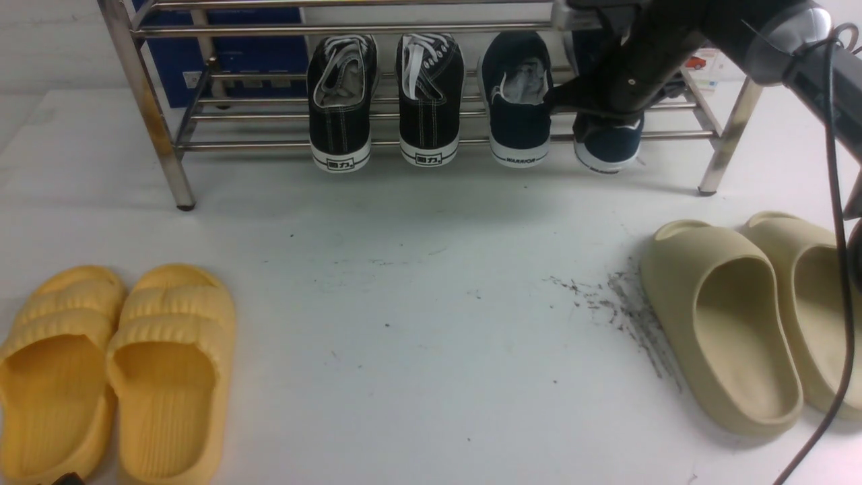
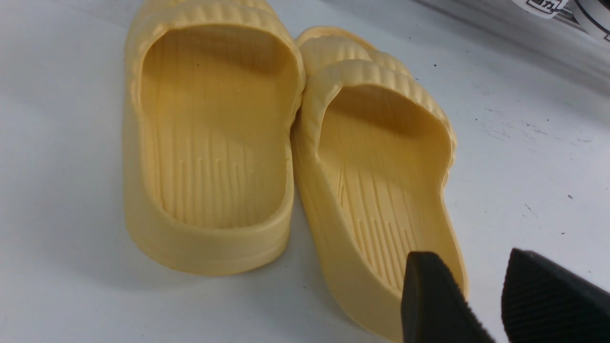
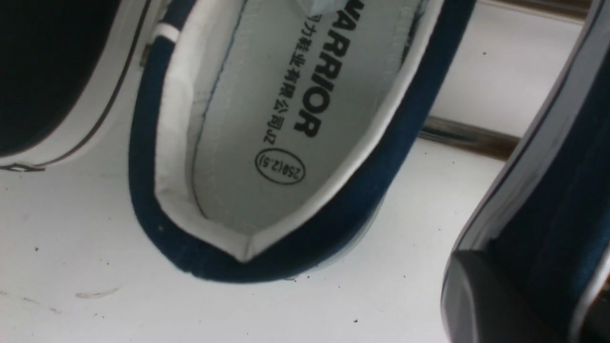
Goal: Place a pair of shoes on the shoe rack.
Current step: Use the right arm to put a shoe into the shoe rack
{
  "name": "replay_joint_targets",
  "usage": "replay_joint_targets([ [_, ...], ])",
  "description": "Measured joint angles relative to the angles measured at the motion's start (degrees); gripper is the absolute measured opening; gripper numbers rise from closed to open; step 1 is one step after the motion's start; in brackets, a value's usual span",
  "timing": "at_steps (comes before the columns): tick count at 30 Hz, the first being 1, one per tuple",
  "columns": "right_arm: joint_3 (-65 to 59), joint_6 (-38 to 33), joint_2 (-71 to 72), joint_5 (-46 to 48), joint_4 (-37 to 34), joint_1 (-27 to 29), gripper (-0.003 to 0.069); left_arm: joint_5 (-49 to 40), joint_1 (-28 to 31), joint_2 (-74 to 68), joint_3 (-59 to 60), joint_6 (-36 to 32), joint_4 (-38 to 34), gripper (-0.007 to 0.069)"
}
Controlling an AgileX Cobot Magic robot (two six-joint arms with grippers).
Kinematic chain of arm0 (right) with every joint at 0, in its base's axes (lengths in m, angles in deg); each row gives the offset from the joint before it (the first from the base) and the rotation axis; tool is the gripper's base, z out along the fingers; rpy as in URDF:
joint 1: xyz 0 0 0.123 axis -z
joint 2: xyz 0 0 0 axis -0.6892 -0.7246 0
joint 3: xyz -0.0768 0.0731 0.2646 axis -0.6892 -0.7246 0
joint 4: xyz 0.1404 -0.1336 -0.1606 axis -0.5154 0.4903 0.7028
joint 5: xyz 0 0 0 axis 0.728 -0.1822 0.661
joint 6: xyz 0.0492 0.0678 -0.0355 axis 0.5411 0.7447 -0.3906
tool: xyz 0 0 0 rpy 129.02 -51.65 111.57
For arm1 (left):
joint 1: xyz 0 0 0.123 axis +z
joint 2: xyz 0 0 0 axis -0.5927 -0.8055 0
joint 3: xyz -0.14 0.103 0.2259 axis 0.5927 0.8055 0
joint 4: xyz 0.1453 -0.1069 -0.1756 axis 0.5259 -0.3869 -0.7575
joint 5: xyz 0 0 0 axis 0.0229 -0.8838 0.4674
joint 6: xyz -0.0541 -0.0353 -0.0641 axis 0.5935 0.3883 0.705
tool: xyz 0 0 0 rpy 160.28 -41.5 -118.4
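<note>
The steel shoe rack (image 1: 156, 128) stands at the back of the table. One navy slip-on (image 1: 517, 101) lies on its lower bars, and its "WARRIOR" insole shows in the right wrist view (image 3: 267, 143). My right gripper (image 1: 601, 111) is shut on the second navy slip-on (image 1: 608, 147), just right of the first and at the lower bars; one fingertip (image 3: 486, 300) presses its side (image 3: 567, 190). My left gripper (image 2: 481, 297) is open and empty, low over the table by the yellow slippers' heels.
Two black lace-up sneakers (image 1: 384, 101) sit on the rack left of the navy shoes. Yellow foam slippers (image 1: 114, 370) lie at the front left, also in the left wrist view (image 2: 286, 143). Beige slippers (image 1: 747, 323) lie at the front right. A cable (image 1: 835, 269) hangs at the right.
</note>
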Motion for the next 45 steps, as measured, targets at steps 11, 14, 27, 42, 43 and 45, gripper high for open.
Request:
replay_joint_targets([
  [11,0.0,-0.3,-1.11,-1.91,1.37,0.2,0.0051,0.0,0.0,0.0,0.0,0.0,0.0,0.0239],
  [14,0.0,-0.3,-1.11,-2.05,1.58,0.2,0.0059,0.0,0.0,0.0,0.0,0.0,0.0,0.0239],
  [27,0.06,-0.54,-0.51,-3.62,2.59,0.2,0.0187,0.0,0.0,0.0,0.0,0.0,0.0,0.0239],
  [42,0.54,-0.54,1.42,-1.45,2.18,0.2,0.0254,0.0,0.0,0.0,0.0,0.0,0.0,0.0239],
  [43,0.54,-0.54,2.26,-0.01,1.95,0.2,0.0254,0.0,0.0,0.0,0.0,0.0,0.0,0.0239],
  [45,0.54,-0.54,4.26,2.9,1.77,0.2,0.0254,0.0,0.0,0.0,0.0,0.0,0.0,0.0239],
])
